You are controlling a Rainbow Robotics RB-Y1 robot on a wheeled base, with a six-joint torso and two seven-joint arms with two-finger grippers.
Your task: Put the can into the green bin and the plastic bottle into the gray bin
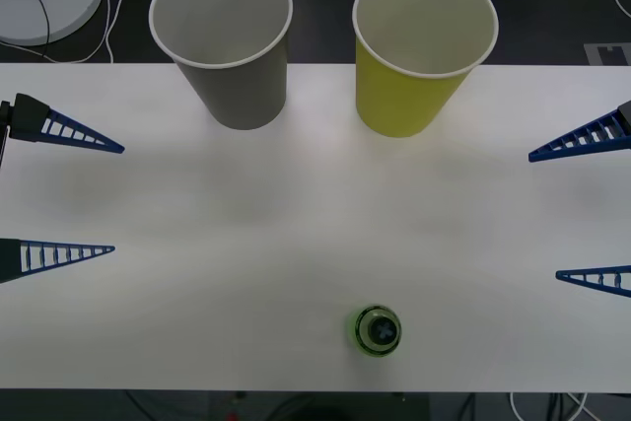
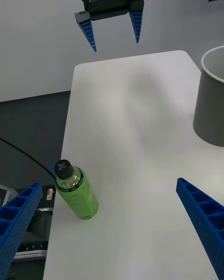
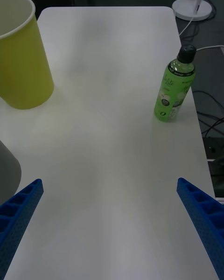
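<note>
Bottle: the plastic bottle (image 1: pixel 376 330) stands upright near the counter's (image 1: pixel 296 234) front edge, apart from gray bin (image 1: pixel 225 38) and green bin (image 1: pixel 422 48). Left gripper (image 1: pixel 59 189) and right gripper (image 1: pixel 592 209) hover at the sides, jaws released.

Gray bin (image 1: pixel 225 41) left of green bin (image 1: pixel 419 51); plastic bottle (image 1: pixel 376 329) nearer.

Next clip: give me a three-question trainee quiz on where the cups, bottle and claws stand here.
1. True or false: the plastic bottle lies on its side.
2. Which cup is nearer the robot's left: A) gray bin B) green bin?
3. Fill in: the left claw and right claw are both ____.

Key: 1 false, it stands upright near the table's front edge. 2 A. 3 open, one at each side of the table, holding nothing.
</note>
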